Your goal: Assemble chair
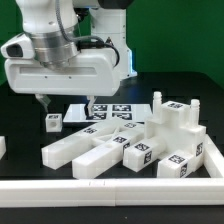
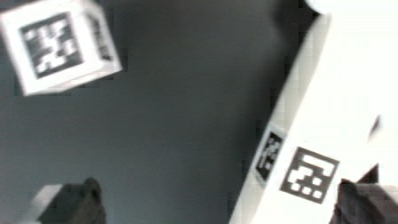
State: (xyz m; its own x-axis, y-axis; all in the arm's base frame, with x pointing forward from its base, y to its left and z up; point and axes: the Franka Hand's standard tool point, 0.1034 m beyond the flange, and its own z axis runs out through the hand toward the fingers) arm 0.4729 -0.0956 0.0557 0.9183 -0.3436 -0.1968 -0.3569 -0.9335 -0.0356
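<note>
Black tabletop [image 1: 20, 130], green backdrop.
Claw [image 1: 64, 102]: one, released, jaws wide, holding nothing.
Small cube [image 1: 53, 122]: one, loose, off to the side of the claw.
Chair parts [image 1: 150, 140]: one heap beside the claw; roughly four bars, count unsure.
Marker board [image 1: 105, 110]: one, beyond the claw.
Hazard: a bar [image 2: 311, 150] lies off-centre, near one finger; closing may shove it askew.

Marker board [image 1: 116, 112] flat on black table [image 1: 20, 120]

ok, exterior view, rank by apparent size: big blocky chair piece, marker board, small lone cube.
1. big blocky chair piece
2. marker board, partly hidden and farther back, so unsure
3. small lone cube
</note>
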